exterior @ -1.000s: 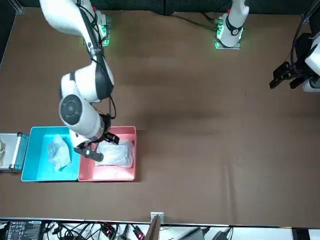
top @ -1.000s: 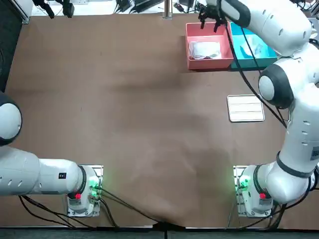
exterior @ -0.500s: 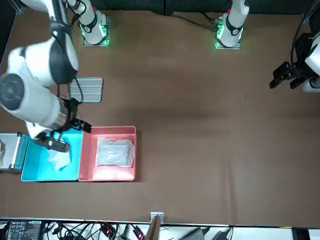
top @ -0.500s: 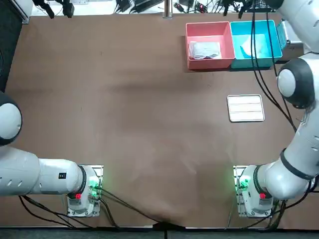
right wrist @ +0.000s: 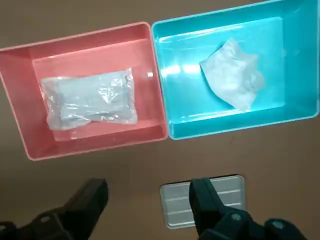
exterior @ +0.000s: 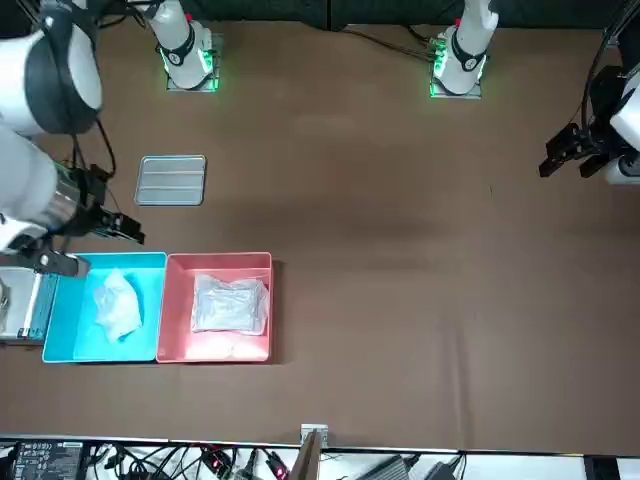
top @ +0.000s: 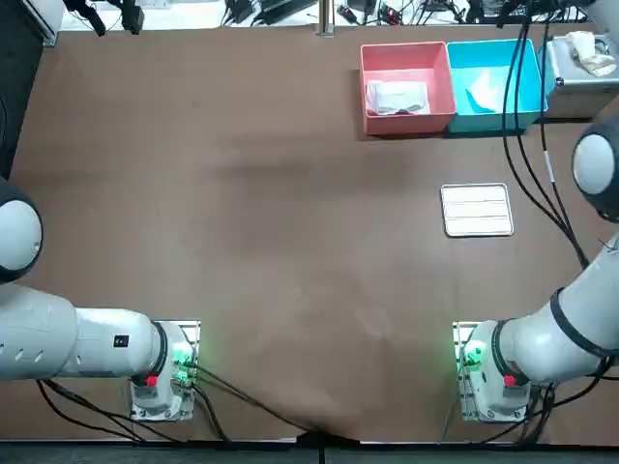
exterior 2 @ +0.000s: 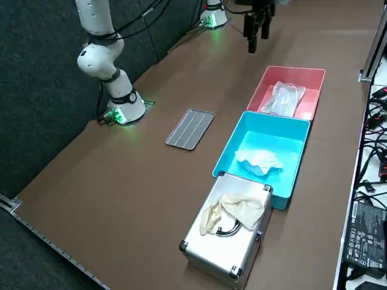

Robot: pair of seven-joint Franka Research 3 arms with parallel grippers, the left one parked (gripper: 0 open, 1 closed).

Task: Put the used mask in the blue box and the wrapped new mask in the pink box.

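Pink box (top: 406,124); blue box (top: 488,122); ribbed grey plate (top: 476,210); black hand (right wrist: 149,192) aloft.

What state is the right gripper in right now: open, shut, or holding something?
Right gripper: open, fingers apart and empty, hovering over the table above the grey ribbed plate, near the blue box.

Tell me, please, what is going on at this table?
The sorting looks done. The crumpled white used mask lies in the blue plastic box, and the new mask in clear wrapping lies in the pink plastic box beside it. The right gripper hangs open and empty above them, touching neither.
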